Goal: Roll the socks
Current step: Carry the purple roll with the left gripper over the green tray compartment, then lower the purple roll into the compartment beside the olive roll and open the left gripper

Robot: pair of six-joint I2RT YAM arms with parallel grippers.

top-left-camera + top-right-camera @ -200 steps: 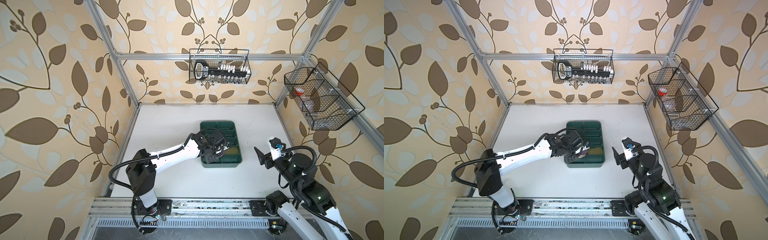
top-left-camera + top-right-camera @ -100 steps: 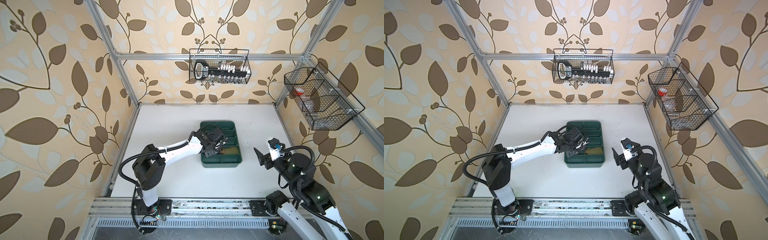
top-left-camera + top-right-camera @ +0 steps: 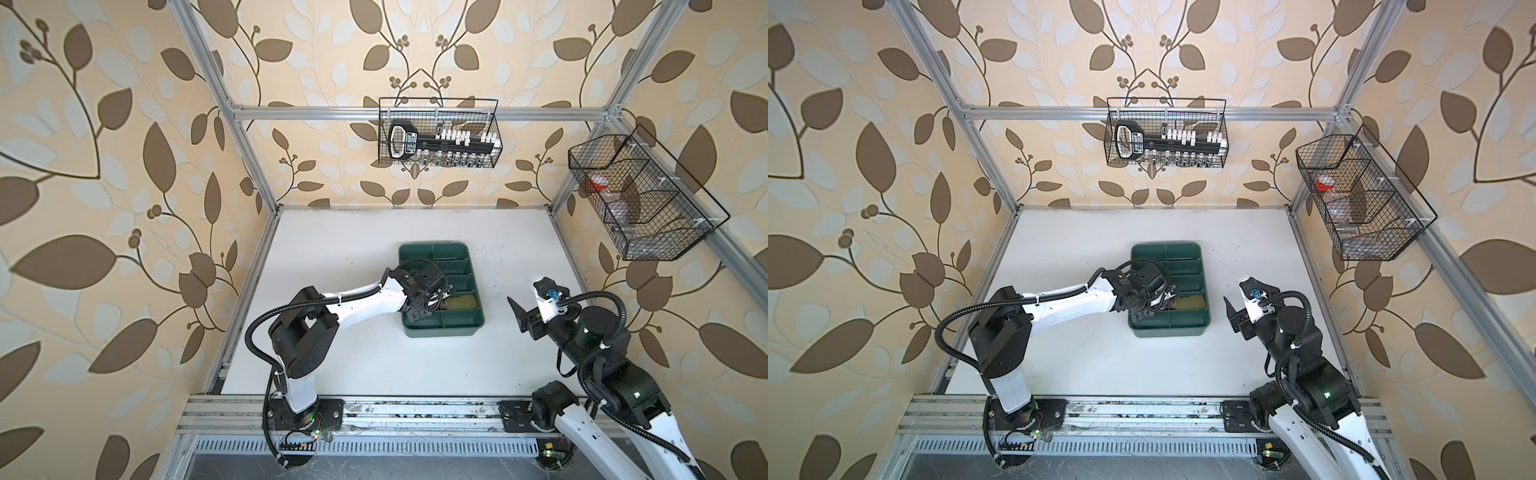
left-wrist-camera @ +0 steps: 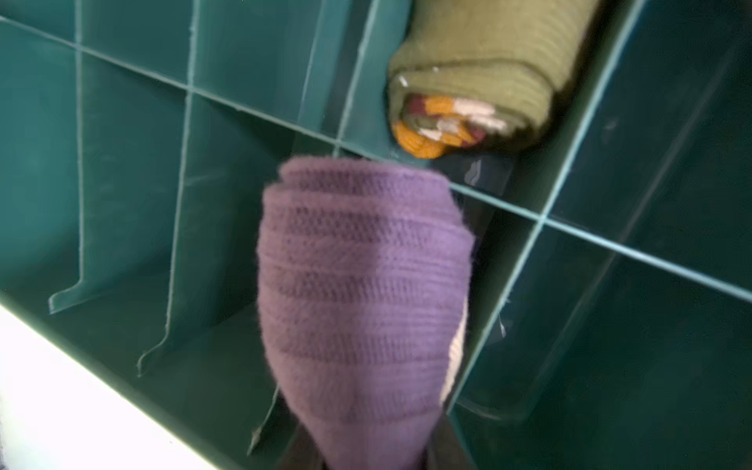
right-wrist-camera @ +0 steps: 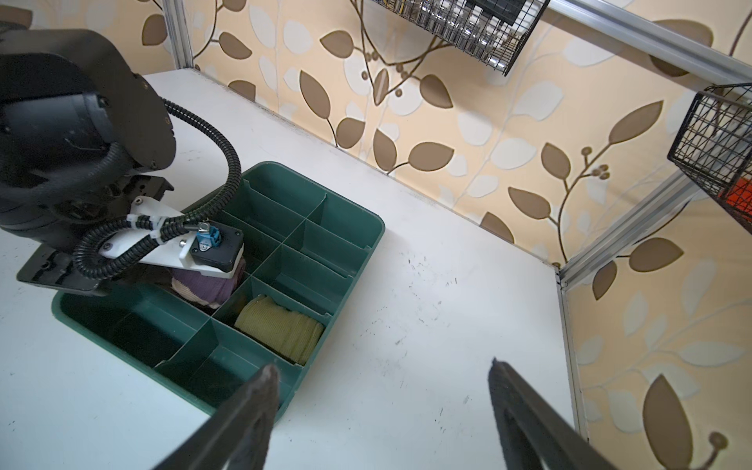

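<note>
Robot lab cell, aluminium frame, leaf-wallpaper panels, wire baskets, white tabletop

Green divided tray mid white table; back-wall wire basket, side-wall wire basket

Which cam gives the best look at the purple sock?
Left wrist view: the purple sock, rolled and gripped by the left claw, fills mid-frame, ribbing clear. The right wrist view shows just a sliver under the wrist camera. In both top views the left arm covers nearly all of it.
</note>
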